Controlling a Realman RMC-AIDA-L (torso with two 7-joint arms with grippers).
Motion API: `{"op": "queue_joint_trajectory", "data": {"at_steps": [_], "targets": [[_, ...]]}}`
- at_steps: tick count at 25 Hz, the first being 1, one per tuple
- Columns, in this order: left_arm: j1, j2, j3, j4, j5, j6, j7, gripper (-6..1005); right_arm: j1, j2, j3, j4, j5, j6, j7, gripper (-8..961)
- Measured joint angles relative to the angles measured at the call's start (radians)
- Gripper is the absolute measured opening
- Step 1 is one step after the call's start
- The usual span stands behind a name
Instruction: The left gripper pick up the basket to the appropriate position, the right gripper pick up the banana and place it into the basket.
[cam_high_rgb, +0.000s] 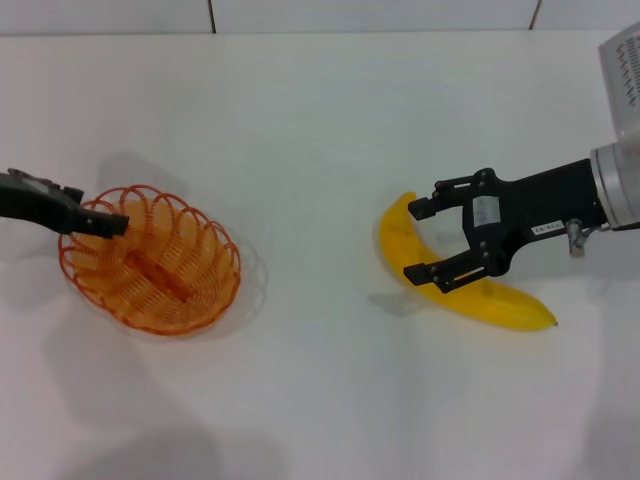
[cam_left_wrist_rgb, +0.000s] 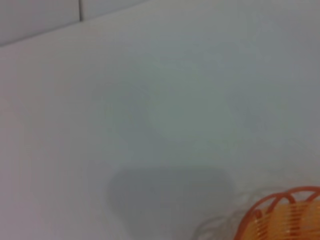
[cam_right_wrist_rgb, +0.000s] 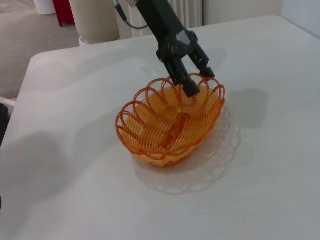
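Note:
The orange wire basket (cam_high_rgb: 190, 300) sits on the left of the white table. My left gripper (cam_high_rgb: 110, 224) is at its left rim, with one finger inside and one outside, not closed on the rim. The right wrist view shows that gripper at the basket (cam_right_wrist_rgb: 165, 135), which holds nothing. A corner of the basket (cam_left_wrist_rgb: 285, 215) appears in the left wrist view. The yellow banana (cam_high_rgb: 490, 300) lies on the table to the right. My right gripper (cam_high_rgb: 418, 240) is open, its two fingers hovering above the banana without closing on it.
The white table (cam_high_rgb: 320, 130) ends at a tiled wall at the back. In the right wrist view the table's edge (cam_right_wrist_rgb: 30, 65) drops to a beige floor, with a pale cylindrical post (cam_right_wrist_rgb: 95, 20) and a red object (cam_right_wrist_rgb: 64, 11) beyond it.

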Motion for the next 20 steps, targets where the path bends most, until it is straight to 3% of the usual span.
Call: {"op": "queue_joint_trajectory", "data": {"at_steps": [19,20], "targets": [[-0.018,-0.001,0.000,-0.035,0.022,-0.034,0.014,730,0.001,0.000,0.001,0.000,0.000,0.000,-0.002,881],[-0.018,-0.001,0.000,-0.035,0.022,-0.035,0.015,688,0.001,0.000,0.001,0.000,0.000,0.000,-0.002,881]]}}
